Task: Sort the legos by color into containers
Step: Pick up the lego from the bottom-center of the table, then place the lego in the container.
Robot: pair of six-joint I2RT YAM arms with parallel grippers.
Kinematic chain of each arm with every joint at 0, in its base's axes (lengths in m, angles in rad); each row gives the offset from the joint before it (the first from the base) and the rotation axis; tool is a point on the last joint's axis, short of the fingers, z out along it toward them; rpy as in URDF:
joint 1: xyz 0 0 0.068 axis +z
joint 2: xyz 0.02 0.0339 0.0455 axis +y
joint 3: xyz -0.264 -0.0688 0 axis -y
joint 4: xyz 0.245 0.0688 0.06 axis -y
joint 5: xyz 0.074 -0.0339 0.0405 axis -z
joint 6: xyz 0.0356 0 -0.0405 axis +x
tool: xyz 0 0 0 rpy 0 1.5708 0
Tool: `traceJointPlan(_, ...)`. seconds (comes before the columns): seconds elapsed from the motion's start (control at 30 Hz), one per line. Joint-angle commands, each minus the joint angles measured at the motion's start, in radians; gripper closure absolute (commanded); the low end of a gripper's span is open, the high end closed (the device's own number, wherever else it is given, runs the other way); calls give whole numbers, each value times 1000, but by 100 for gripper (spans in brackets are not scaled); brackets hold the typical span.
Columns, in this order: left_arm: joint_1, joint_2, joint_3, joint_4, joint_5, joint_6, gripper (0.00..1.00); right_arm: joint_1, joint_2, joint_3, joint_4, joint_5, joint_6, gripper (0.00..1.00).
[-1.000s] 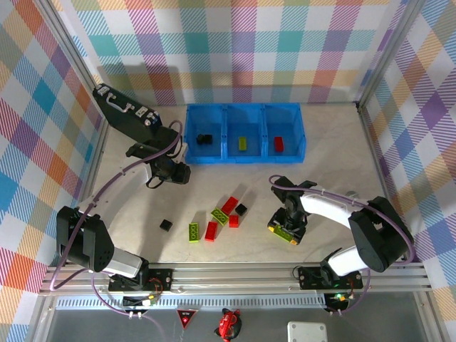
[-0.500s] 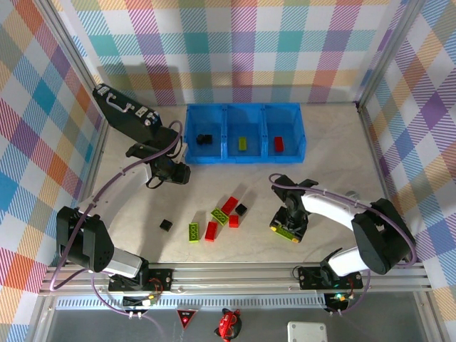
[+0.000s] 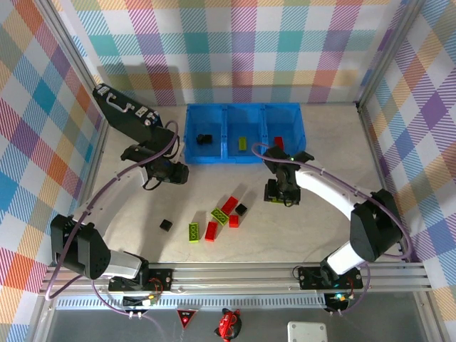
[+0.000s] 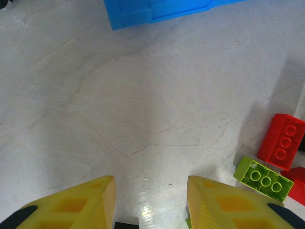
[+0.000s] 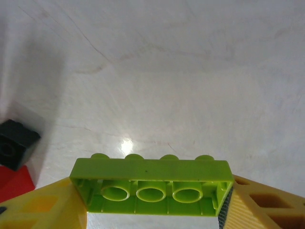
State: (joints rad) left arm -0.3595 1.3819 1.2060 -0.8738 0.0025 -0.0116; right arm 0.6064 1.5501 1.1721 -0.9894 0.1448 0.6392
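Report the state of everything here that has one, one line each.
left gripper: open, empty, over bare table.
right gripper: shut on the lime-green brick.
lime-green brick: clamped between the fingers, hollow underside facing the wrist camera.
blue tray: two bricks in the left compartment, one in each of the other two.
loose bricks: lying unsorted on the table.
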Motion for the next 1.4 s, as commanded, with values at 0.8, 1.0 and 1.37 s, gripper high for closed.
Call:
traceJointPlan(0.8,0,-44,-96,95,32,10,57,-81,693,1027,-120,-35,-218,36)
traceJointPlan(1.0,4,-39,-97,96,28,10,57,-108,865,1285,-160,-57,-244,36)
traceJointPlan(1.37,4,-17,-92,95,36,10,57,-129,971,1330,33,-77,-267,35)
